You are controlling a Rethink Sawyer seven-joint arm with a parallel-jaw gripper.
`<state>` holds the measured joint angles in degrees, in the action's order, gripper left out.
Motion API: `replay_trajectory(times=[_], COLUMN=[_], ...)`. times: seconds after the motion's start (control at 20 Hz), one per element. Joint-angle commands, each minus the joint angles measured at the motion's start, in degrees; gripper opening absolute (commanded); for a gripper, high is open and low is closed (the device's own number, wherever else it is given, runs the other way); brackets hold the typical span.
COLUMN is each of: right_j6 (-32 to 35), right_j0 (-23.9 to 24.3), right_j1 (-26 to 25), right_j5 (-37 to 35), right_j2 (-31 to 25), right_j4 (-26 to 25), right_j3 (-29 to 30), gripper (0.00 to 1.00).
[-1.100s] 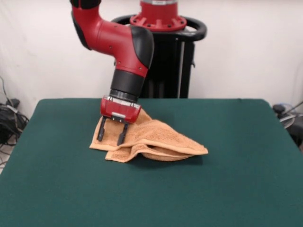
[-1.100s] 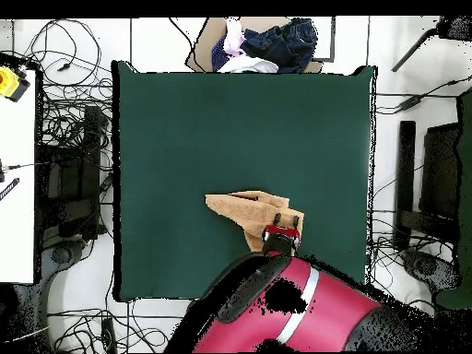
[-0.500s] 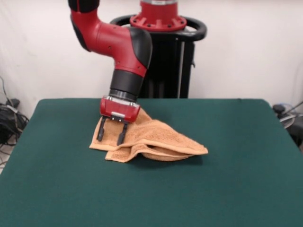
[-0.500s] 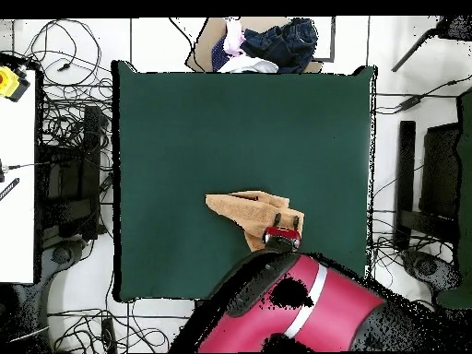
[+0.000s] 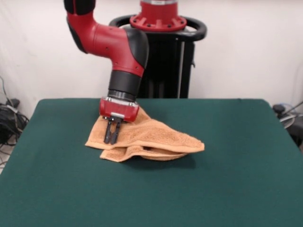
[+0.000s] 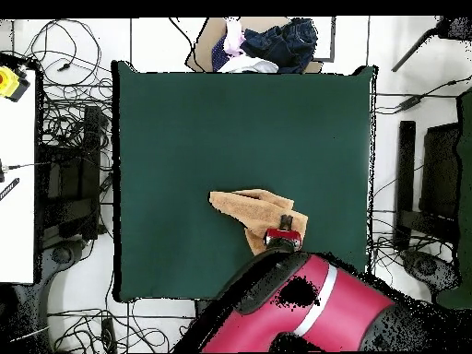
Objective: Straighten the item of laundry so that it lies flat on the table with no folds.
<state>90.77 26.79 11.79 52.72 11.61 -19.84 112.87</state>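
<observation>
1. Tool (image 5: 112,134) pinched together on the towel (image 5: 156,139), fingers meeting at the cloth's end nearest the arm's wrist.
2. Towel bunched and doubled over on the green surface (image 5: 227,179), toward the surface's robot-side edge, layers stacked along its front.
3. Long axis running from the tool away to a pointed corner at the far end; free cloth all on that side.
4. Likely needed: drawing the clamped end away from that corner.
5. No containers on the table.

The towel (image 5: 151,139) is plain orange-tan terry; the counter (image 5: 236,179) is dark green; the arm (image 5: 113,42) is red and black; the claw (image 5: 111,137) has black fingers.
</observation>
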Motion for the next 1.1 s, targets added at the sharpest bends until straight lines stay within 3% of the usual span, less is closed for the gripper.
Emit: replay_trajectory(times=[0.05,0.35,0.85,1.1], right_j6=[10.8,10.4,10.1,10.4], right_j0=[2.0,1.0,-2.6,-3.8], right_j1=[-3.7,1.1,18.8,22.0], right_j5=[-9.9,-13.1,-24.7,-28.6], right_j2=[-3.0,-2.8,-1.5,-1.6], right_j4=[2.6,2.8,3.2,3.3], right_j3=[-4.4,-1.2,8.8,8.9], gripper=[0.0,0.0,0.0,0.0])
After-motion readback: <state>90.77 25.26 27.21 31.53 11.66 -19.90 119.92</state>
